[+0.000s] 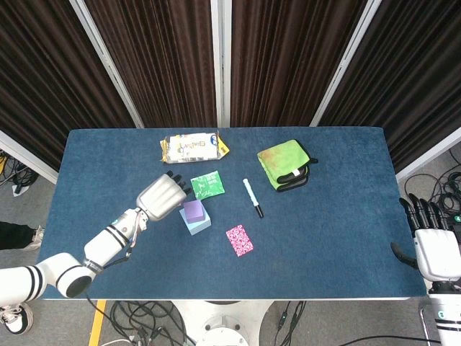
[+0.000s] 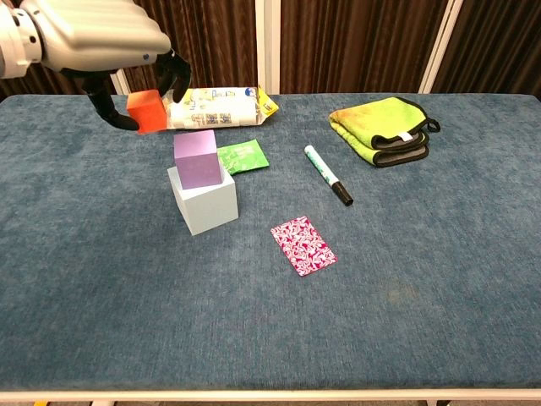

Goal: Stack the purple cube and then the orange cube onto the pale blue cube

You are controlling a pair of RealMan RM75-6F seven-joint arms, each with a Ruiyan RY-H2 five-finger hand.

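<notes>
Orange cube [image 2: 147, 111] in left hand [image 2: 100, 38], above-left of purple cube [image 2: 197, 158].

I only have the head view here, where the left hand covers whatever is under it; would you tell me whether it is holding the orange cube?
Observer: Yes, the chest view shows the left hand gripping the orange cube in the air.
Operator: Is it touching the purple cube?
Observer: No, it hangs apart from the purple cube, higher and to the left in that view.
Operator: Does the purple cube sit flat?
Observer: Yes, flat on the pale blue cube, toward its rear edge.
</notes>
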